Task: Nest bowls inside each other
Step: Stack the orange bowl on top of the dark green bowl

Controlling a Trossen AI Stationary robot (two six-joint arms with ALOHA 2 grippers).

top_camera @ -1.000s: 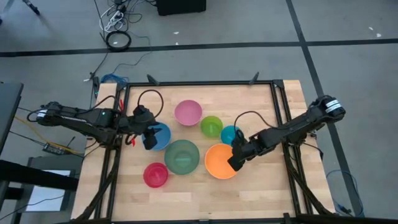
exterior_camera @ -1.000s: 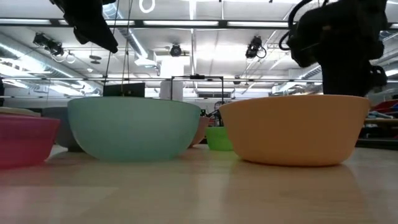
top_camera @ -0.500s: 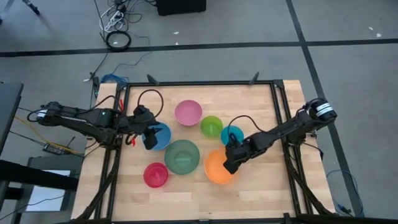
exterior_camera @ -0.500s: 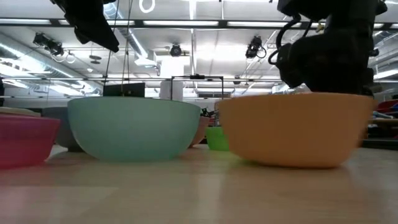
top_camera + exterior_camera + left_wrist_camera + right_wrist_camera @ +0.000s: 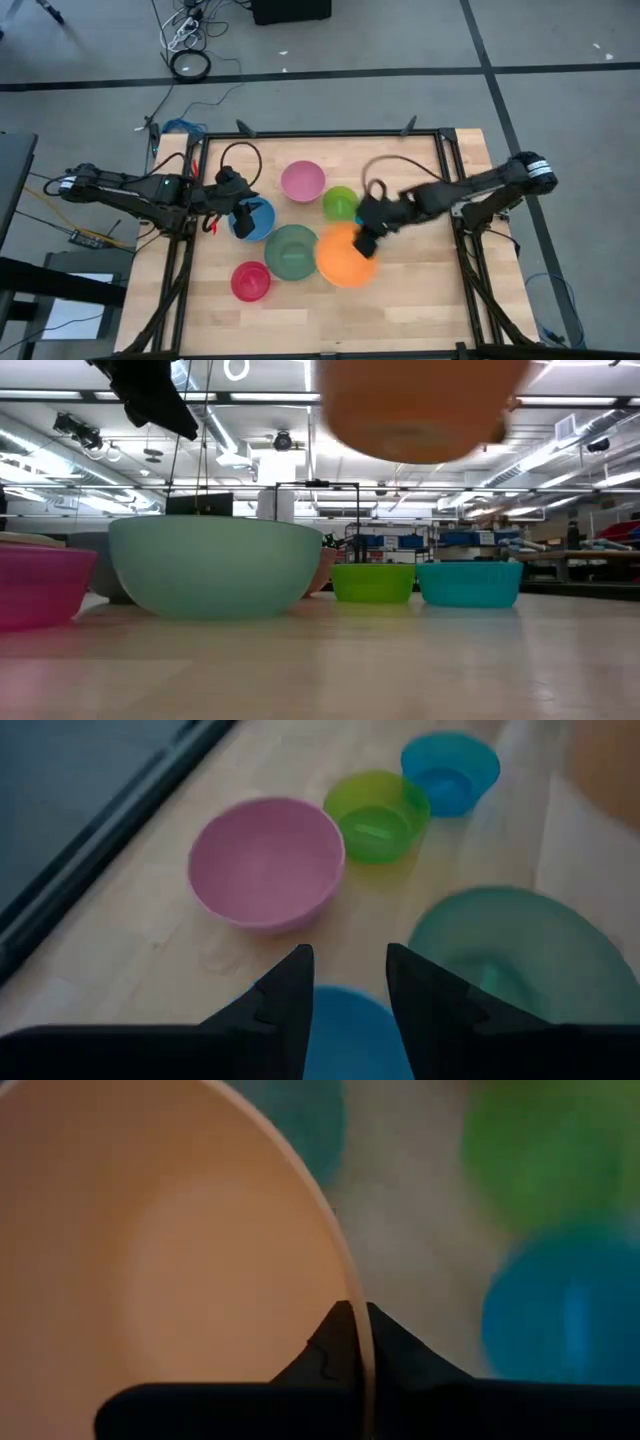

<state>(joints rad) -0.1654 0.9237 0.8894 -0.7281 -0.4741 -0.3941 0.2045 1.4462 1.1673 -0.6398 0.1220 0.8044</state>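
Note:
My right gripper (image 5: 367,240) is shut on the orange bowl (image 5: 343,257), which hangs in the air just right of the dark green bowl (image 5: 291,250). The pink bowl (image 5: 302,180) and lime green bowl (image 5: 338,203) rest on their bases farther back. So does the teal bowl (image 5: 470,583), which my right arm mostly hides in the high view. The red bowl (image 5: 250,281) sits near the front left. My left gripper (image 5: 348,988) hovers open over the blue bowl (image 5: 254,218). My right gripper pinches the orange bowl's rim (image 5: 356,1315) on the bowl's far right side, with one finger (image 5: 325,1348) inside the bowl and the other outside. The fingers slant down from the table's right. The bowl is lifted clear of the table (image 5: 420,405), its mouth up.
A black frame (image 5: 450,190) borders the wooden table top. Bare wood lies along the near edge (image 5: 400,310) and to the right of the orange bowl. Cables trail on the floor beyond the far edge.
My right gripper has shut on the orange bowl's rim and has risen, drifting toward the table's left and the dark green bowl. The orange bowl, which stood on the table, is now lifted clear. The lime green and teal bowls now show behind it in the low view.

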